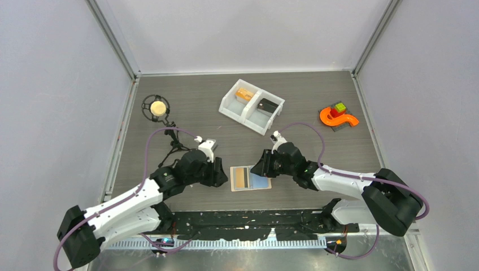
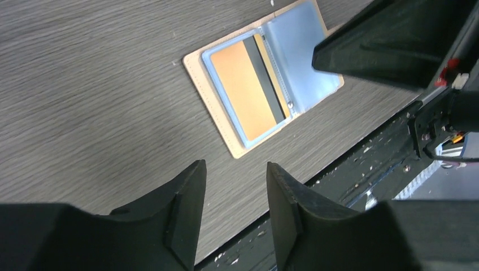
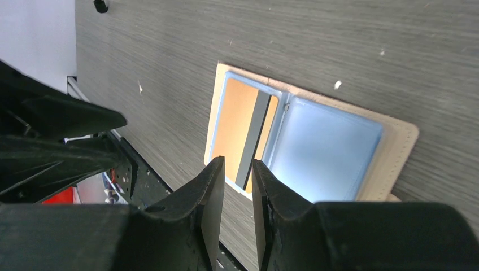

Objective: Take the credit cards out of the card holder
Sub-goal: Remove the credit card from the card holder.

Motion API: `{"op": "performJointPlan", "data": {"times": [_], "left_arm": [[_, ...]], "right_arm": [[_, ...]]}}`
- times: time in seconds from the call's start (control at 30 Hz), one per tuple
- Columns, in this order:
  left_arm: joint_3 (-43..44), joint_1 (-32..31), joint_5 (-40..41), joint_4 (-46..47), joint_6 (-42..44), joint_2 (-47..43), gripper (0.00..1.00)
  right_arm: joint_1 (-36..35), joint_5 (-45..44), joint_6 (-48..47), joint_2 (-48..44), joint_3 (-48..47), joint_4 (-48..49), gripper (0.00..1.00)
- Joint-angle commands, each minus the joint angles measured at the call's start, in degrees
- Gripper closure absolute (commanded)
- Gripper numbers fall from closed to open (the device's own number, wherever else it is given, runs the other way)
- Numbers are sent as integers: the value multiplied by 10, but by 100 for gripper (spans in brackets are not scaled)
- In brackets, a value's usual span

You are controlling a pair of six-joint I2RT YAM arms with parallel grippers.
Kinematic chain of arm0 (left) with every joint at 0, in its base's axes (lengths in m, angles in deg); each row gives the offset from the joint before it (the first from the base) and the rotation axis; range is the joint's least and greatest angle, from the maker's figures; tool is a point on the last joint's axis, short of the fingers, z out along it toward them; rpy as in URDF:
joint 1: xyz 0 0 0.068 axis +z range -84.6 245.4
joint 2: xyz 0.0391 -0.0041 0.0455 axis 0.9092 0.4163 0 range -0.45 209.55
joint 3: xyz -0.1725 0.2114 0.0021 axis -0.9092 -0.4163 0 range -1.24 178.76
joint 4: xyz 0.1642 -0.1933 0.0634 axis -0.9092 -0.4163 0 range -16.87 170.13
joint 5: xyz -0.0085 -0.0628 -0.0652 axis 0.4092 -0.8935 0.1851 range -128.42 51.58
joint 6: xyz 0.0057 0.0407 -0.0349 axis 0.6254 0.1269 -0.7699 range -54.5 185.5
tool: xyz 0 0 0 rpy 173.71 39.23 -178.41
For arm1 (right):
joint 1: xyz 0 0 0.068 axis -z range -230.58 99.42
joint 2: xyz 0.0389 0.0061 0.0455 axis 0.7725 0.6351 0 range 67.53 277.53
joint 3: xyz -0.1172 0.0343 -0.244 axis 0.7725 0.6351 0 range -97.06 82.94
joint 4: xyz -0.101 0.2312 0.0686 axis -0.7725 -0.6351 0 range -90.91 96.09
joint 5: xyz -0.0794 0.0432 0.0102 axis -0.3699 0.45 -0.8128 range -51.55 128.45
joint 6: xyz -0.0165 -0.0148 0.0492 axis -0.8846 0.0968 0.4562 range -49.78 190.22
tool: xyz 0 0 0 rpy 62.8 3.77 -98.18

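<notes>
The orange card (image 3: 237, 127) sits inside the open wallet (image 1: 250, 178). Beside the wallet, the left gripper (image 2: 234, 169) gapes empty. Over it, the right gripper (image 3: 237, 162), narrowly parted and apparently empty, could drag the unpinned wallet along.

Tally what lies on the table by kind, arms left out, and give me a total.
Card holder: 1
Credit card showing in it: 1
White bin: 1
Items in the bin: 2, orange-tan and dark
Black ring with beige ball: 1
Orange curved piece: 1
Small blocks on it: 2, red and green
Total: 9
</notes>
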Motion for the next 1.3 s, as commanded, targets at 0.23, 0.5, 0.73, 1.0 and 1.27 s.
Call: {"op": "performJointPlan", "data": {"times": [0.23,0.5,0.73,1.0,1.27], "left_arm": [[-49,2,-32,229,-67,107,69],[-78,1,-66,322,-92,175,76],[-80,0,-77,349,-95,219,80],[-88,1,-82,350,-95,241,83],[-94,0,-91,357,-98,254,85]], "right_arm": [[-39,1,51,40,25,100,69],[-42,-16,56,53,30,103,71],[-43,-20,63,78,29,112,72],[-44,-5,76,116,30,145,73],[-44,2,88,123,34,169,73]]}}
